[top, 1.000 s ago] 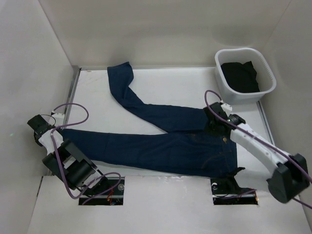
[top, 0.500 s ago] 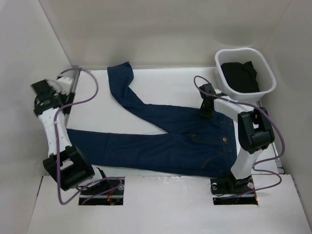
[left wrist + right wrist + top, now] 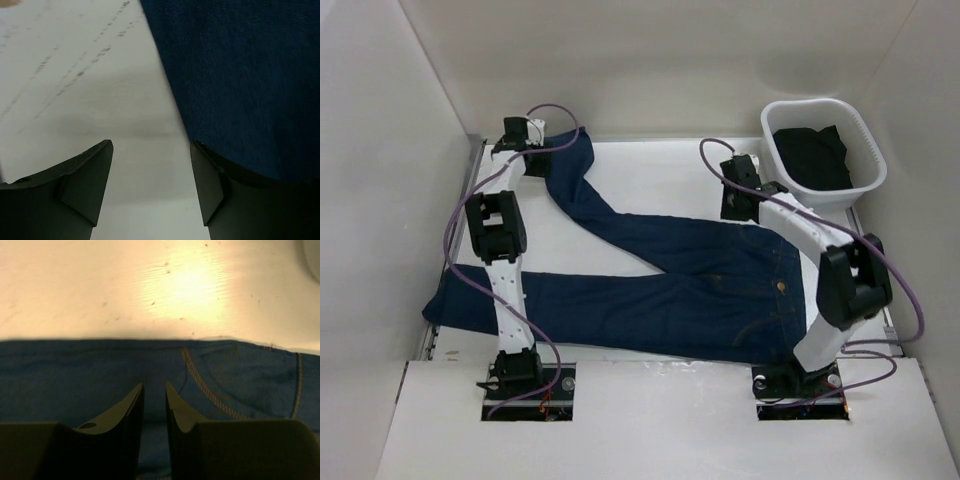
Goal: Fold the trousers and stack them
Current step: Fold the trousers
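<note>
One pr of trousers (image 3: 670, 300), one white basket (image 3: 820, 203), one dark garment (image 3: 812, 158) in it, and my two arms. The trousers are dark navy denim w/ tan stitching, spread flat. The waist is at the right. One leg runs left along the near side to the table's left edge, the other angles off to the far-left corner. My left gripper (image 3: 151, 152) is spread wide at that far leg's hem w/ nothing in it, one finger over the denim edge and one over bare table (image 3: 660, 175). My right gripper (image 3: 153, 389) sits at the waist's far edge, fingers nearly together w/ a thin slit between. No cloth is caught. The tabletop is white and lightly scuffed, w/ plain white walls around.
</note>
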